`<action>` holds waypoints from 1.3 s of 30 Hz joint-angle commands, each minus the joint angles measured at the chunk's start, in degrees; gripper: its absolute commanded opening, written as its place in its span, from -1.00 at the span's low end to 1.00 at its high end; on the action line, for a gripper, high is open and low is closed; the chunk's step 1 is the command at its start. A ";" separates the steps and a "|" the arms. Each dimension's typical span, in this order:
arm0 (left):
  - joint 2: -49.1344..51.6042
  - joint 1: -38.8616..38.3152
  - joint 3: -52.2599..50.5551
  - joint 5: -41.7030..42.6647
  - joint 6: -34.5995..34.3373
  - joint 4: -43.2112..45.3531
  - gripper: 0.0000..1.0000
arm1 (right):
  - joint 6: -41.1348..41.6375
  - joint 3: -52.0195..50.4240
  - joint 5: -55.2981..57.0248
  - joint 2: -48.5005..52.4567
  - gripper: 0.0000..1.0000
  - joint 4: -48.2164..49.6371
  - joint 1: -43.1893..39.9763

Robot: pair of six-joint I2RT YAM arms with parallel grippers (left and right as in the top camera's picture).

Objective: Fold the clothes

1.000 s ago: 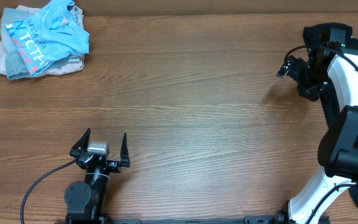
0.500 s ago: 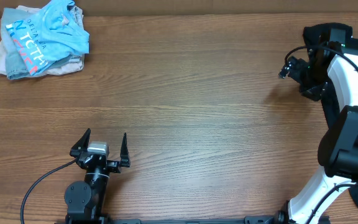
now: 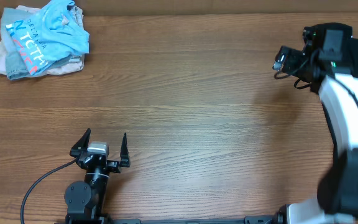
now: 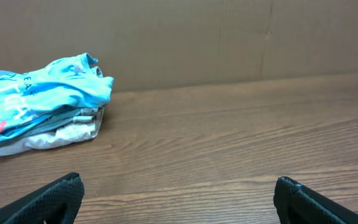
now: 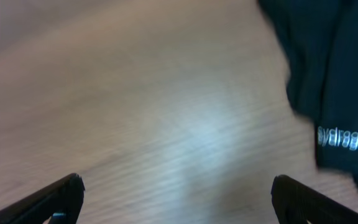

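Observation:
The light sky-blue T-shirt (image 3: pixel 45 32) with white and red print lies crumpled on top of a small pile at the table's far left corner. It also shows in the left wrist view (image 4: pixel 45 93), far ahead and left of the fingers. My left gripper (image 3: pixel 100 147) is open and empty near the front edge. My right gripper (image 3: pixel 283 60) is at the far right, raised over bare wood; its wrist view (image 5: pixel 178 196) is blurred and shows the jaws wide apart with nothing between them.
Under the T-shirt lie pale folded garments (image 3: pixel 8 62), also seen in the left wrist view (image 4: pixel 64 134). A cardboard wall (image 4: pixel 216 37) backs the table. A black garment with white lettering (image 5: pixel 334 87) lies at the right in the right wrist view.
The right arm has swung and lifted, its gripper shifting a little left and up. The left arm and the clothes pile have not moved.

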 commanded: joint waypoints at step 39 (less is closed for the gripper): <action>-0.59 0.28 -0.20 -0.79 -0.72 -0.17 1.00 | -8.31 -75.82 -5.49 -86.71 1.00 27.65 3.19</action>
